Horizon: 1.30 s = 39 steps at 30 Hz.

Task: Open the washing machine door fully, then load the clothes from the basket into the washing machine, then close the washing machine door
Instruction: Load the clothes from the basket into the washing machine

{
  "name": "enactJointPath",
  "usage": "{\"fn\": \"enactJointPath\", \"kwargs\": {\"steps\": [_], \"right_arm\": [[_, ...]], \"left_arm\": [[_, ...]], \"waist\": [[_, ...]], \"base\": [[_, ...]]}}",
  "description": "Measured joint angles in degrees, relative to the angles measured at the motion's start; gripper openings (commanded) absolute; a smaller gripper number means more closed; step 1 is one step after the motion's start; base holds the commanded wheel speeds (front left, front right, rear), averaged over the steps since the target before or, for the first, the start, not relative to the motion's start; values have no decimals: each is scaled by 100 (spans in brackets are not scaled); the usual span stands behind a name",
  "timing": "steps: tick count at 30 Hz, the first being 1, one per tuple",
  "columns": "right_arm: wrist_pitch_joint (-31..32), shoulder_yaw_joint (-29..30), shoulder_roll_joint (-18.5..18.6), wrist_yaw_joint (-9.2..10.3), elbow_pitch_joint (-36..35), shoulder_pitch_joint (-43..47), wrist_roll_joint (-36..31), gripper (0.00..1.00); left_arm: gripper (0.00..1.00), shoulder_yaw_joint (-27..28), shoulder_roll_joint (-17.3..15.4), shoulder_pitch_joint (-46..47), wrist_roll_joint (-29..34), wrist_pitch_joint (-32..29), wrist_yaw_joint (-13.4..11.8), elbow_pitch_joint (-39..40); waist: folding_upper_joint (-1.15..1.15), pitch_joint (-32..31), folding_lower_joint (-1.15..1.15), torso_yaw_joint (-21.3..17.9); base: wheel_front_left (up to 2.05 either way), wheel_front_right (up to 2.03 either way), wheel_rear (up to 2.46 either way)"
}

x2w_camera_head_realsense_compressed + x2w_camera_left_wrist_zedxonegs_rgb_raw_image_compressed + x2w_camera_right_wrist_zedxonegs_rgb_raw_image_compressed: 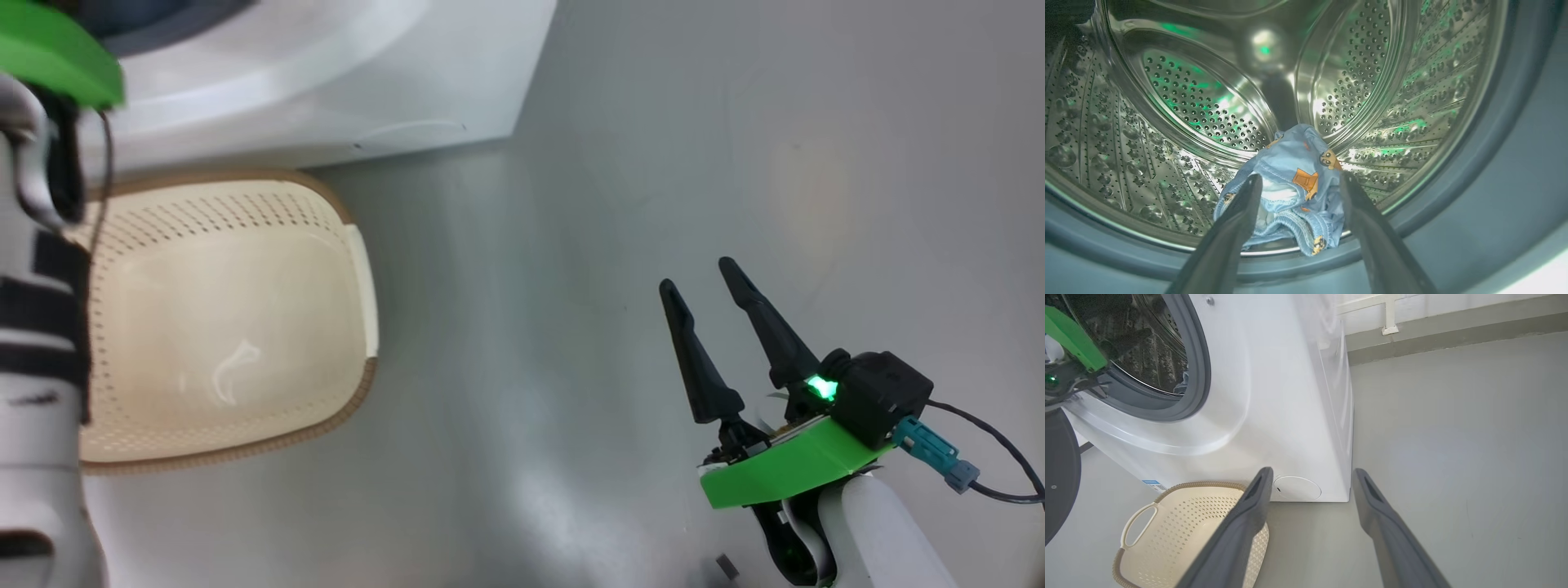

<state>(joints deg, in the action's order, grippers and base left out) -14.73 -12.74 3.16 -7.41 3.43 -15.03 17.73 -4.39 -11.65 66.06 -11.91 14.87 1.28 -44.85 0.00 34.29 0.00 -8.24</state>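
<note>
Door (1057, 477): hung swung open at the left of the washing machine (1274, 396), seen as a dark round disc in the right wrist view.
Left claw (1300, 176): pointed into the washing machine's mouth, spread wide, gripping nothing, with one finger standing on either side of the clothes (1290, 159).
Clothes: lay bunched inside the washing machine, on the bottom front of the steel drum (1200, 102), just behind the grey-blue seal (1515, 163). Were light blue, with orange prints and small cartoon faces.
Basket (204, 220): sat on the floor (571, 245) just in front of the washing machine's base, below its mouth, with perforated cream walls and smooth bottom in plain sight.
Cap (1297, 488): sat low on the washing machine's front, near its right corner, just right of the basket.
Right claw (698, 274): hovered above the floor, off the washing machine's right front corner and apart from it, with fingers wide and holding nothing.
</note>
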Motion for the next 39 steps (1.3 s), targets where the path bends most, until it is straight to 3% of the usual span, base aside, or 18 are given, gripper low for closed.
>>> {"fn": "enactJointPath", "kwargs": {"steps": [24, 39], "right_arm": [[0, -23, 1, 0, 174, 1042, 10, 100], [0, -96, 0, 0, 124, 1268, 9, 100]], "left_arm": [[100, 699, 223, -3673, -191, -1, -10, 2498], [100, 821, 224, -5562, -192, -86, -243, 3882]], "waist": [[0, -1944, 0, 295], [0, -2549, 0, 263]], "base": [[0, 0, 0], [0, 0, 0]]}}
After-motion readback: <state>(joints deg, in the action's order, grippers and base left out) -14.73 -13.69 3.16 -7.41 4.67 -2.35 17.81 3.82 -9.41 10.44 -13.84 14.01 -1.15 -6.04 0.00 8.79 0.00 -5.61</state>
